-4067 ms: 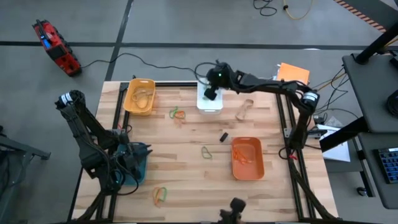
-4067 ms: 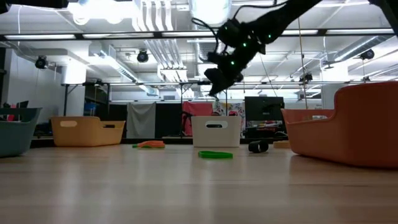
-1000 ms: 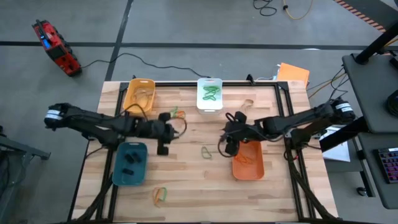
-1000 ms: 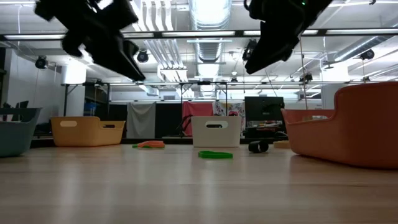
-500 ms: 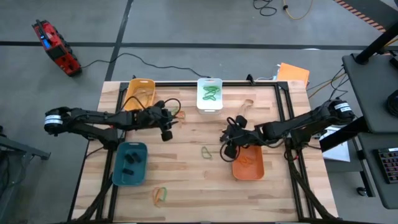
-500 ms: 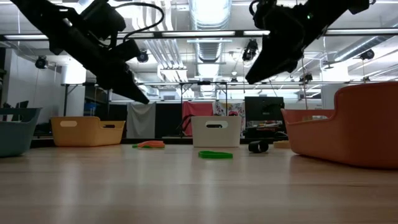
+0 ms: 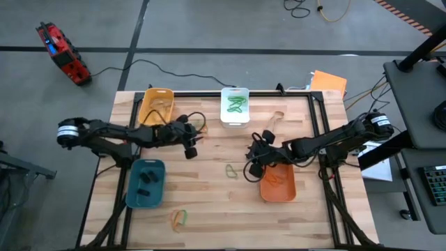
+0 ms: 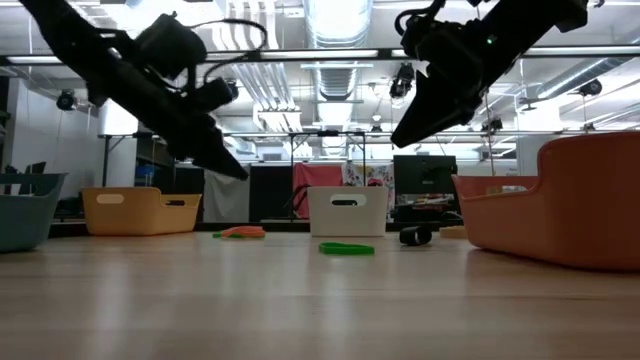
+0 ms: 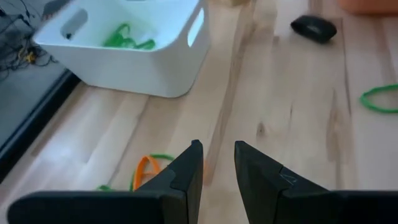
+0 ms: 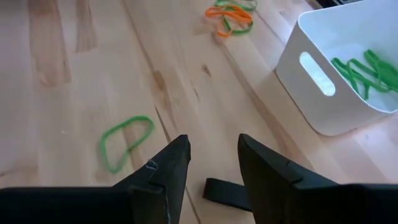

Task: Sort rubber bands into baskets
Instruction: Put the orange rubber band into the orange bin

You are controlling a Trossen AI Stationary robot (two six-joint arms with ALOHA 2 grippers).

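We see four baskets (image 7: pixel 236 107) around the table; our left gripper (image 9: pixel 216 163), fingers apart and empty, should descend over the loose orange and green rubber bands (image 10: pixel 126 142) between the yellow and white baskets, pinching one, while our right gripper stays where it is.

Robotics lab or industrial workshop. Wooden bench table (image 7: pixel 209 188) in black metal frame, standing on bare grey concrete floor (image 7: pixel 209 28) with painted lines. Cables (image 7: pixel 125 66) trailing across floor; red power tool or charger unit (image 7: pixel 64 54) lying there. Low view: open ceiling with exposed ducts (image 8: pixel 335 30) and pipes, strip lights, ceiling-mounted cameras (image 8: pixel 229 91). Monitor (image 8: pixel 424 175) and cluttered benches in background. Desk with keyboard (image 7: pixel 435 183) beside table. 2 dark robot arms mounted at table.
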